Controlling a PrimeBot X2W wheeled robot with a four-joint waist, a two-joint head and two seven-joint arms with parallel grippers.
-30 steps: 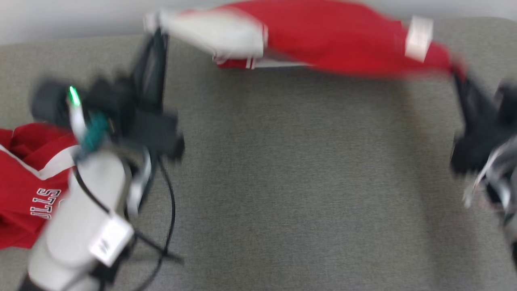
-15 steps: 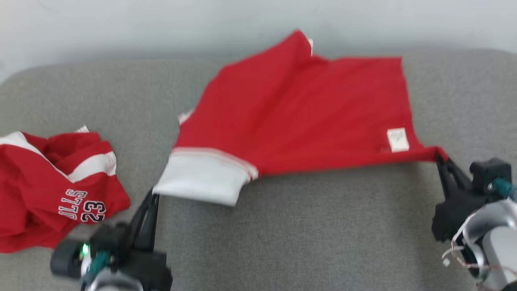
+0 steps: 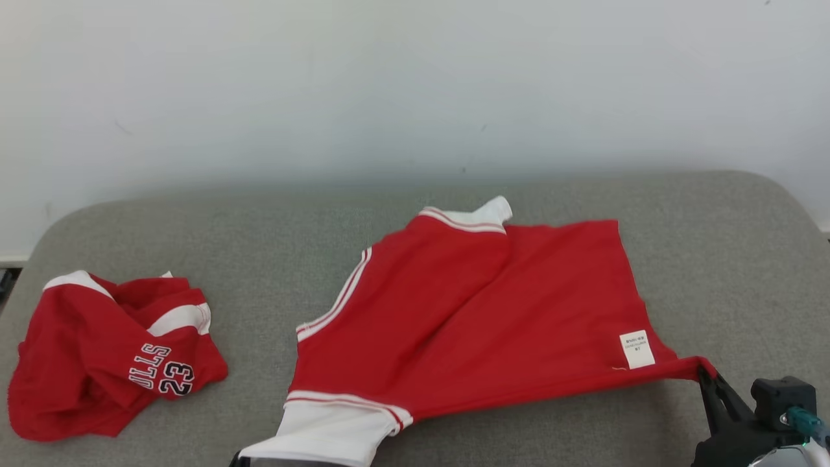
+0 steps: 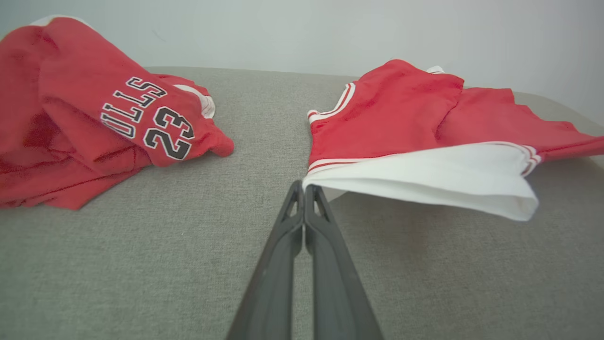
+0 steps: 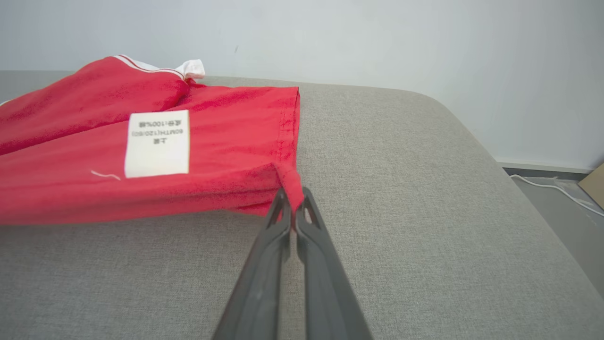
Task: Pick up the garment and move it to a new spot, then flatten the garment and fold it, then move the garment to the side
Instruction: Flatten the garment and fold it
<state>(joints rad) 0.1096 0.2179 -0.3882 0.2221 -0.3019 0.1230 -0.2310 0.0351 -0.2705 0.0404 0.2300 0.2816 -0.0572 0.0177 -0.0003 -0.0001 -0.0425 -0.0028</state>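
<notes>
The garment [image 3: 480, 311] is a red short-sleeved top with white trim, lying mostly spread on the grey cushion [image 3: 194, 227], with a white label [image 3: 637, 349] near its right corner. My left gripper [image 4: 303, 186] is shut on the end of a white sleeve of the garment [image 4: 391, 113], which lifts slightly off the cushion there. My right gripper [image 3: 703, 373] is shut on the red corner at the near right, pulling it taut. The right wrist view has that pinch at my right gripper [image 5: 292, 193] with the garment [image 5: 94, 141] stretching left.
A second red garment [image 3: 110, 357] printed with 23 lies crumpled at the cushion's left, close to my left gripper's side [image 4: 94, 118]. A pale wall stands behind. Past the cushion's right edge is floor with a white cable [image 5: 542, 184].
The garment was stretched in the air between both grippers and has come down to lie spread on the cushion. Both grippers drew back toward the near edge. The head camera has also shifted.
</notes>
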